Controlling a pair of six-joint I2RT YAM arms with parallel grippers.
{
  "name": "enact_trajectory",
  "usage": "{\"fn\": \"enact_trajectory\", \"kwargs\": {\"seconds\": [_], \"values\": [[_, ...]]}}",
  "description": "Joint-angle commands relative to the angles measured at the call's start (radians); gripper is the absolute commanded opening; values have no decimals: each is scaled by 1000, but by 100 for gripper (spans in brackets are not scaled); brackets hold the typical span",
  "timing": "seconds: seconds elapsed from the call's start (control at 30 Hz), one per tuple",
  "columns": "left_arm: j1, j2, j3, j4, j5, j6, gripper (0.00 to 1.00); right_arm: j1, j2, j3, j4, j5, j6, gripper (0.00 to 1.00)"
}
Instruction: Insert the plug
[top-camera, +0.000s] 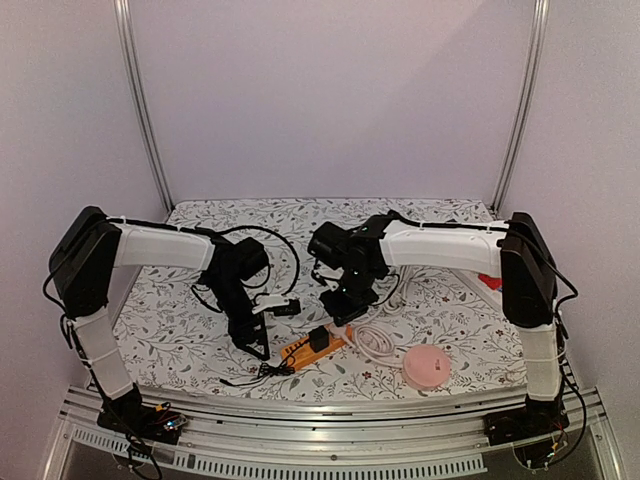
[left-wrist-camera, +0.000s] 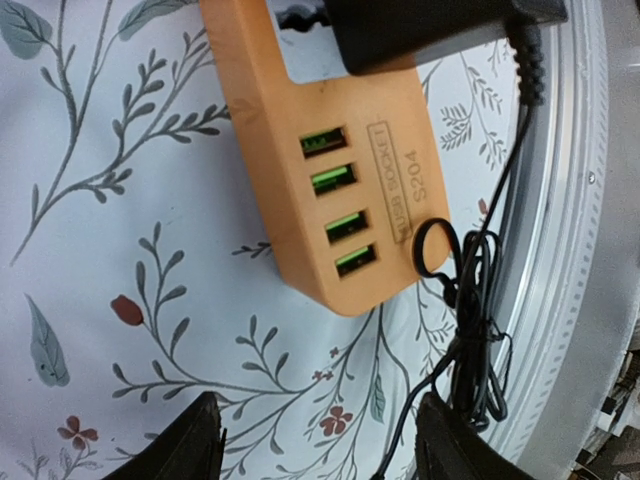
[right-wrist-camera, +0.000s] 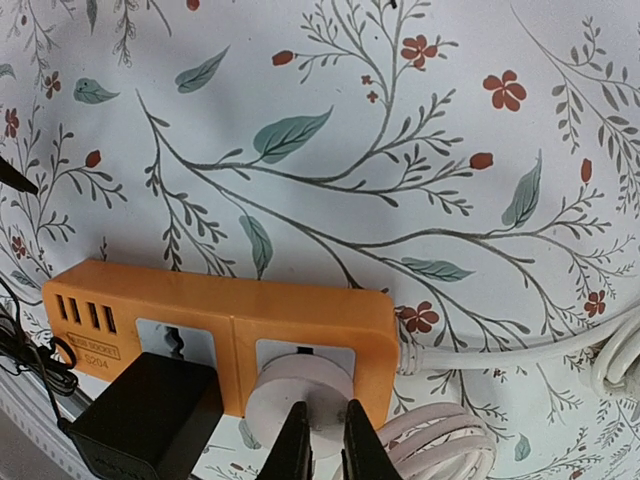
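While I watch my screens from far away, I see one orange power strip (right-wrist-camera: 300, 310) lying flat on the flowery cloth (right-wrist-camera: 400, 100). It has two big sockets in its top, and both are full. One white round plug (right-wrist-camera: 300, 378) sits in the socket nearer the strip's cord end. One black block plug (right-wrist-camera: 140, 415) sits in the other socket, next to the strip's small holes. I count four of those small holes (left-wrist-camera: 332, 181), all green inside, and nothing is in any of them.

My right gripper (right-wrist-camera: 325, 415) is right at the white round plug. Its two fingers are squeezed close together, with the tips against the plug's near side. I cannot tell if they pinch any bit of it.

My left gripper (left-wrist-camera: 320, 440) hangs just off the strip's small-hole end. Its fingers stand well apart and nothing is between them.

One thin black wire (left-wrist-camera: 470, 300) lies in a messy bunch beside that same end. One white cord (right-wrist-camera: 500, 350) comes out of the strip's other end, and one white coil (right-wrist-camera: 440, 440) lies just beside the white round plug. One pink round thing (top-camera: 428, 367) rests past the coil, apart from the strip
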Motion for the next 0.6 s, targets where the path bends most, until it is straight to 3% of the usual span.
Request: {"fn": "enact_trajectory", "kwargs": {"seconds": [0.0, 0.3, 0.57], "values": [[16, -13, 15, -8, -12, 18, 65, 9, 74, -150, -28, 26, 35, 10], [71, -56, 63, -44, -47, 38, 66, 19, 62, -118, -21, 74, 42, 14], [138, -119, 111, -107, -52, 65, 69, 14, -60, 71, -43, 56, -24, 17]]}}
